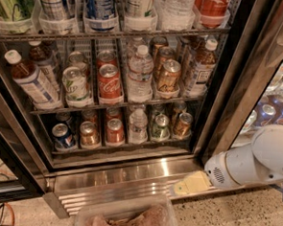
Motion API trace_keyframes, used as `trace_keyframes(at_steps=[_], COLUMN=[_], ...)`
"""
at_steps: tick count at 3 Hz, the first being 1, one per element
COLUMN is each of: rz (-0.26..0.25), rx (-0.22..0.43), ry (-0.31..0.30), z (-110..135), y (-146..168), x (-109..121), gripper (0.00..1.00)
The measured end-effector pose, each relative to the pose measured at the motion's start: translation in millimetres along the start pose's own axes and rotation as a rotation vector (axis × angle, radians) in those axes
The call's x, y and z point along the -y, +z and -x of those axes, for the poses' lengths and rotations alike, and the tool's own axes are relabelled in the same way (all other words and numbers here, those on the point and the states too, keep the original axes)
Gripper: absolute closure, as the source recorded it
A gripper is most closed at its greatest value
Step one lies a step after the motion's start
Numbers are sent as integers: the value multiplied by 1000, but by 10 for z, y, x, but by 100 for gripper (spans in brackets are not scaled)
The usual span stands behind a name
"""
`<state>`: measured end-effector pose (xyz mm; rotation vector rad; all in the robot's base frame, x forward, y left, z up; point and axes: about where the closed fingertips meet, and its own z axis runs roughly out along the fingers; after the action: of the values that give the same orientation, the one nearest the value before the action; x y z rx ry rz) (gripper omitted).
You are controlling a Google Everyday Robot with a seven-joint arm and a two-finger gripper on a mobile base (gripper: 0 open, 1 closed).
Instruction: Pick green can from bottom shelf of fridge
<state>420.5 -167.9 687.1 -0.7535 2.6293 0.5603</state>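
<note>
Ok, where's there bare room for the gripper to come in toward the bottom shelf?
Bare: the steel sill between the bottom shelf and the plastic tub, with the gripper at its right end. Crowded: the green can stands close between a water bottle and an orange-brown can.

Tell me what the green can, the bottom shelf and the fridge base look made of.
Green can: likely aluminium, glossy dark body, silvery top. Bottom shelf: seemingly coated wire, thin lane dividers. Fridge base: brushed stainless steel, streaky reflections. Gripper, low right before the base: pale matte plastic, apparently.
</note>
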Motion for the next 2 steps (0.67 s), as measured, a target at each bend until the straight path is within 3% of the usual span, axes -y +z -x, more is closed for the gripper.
trace_keyframes(at_steps=[1, 2], rz=[-49, -83], rx=[77, 114], ry=[51, 81], z=[96, 189], y=[218, 401], x=[191, 371], gripper=[0, 0])
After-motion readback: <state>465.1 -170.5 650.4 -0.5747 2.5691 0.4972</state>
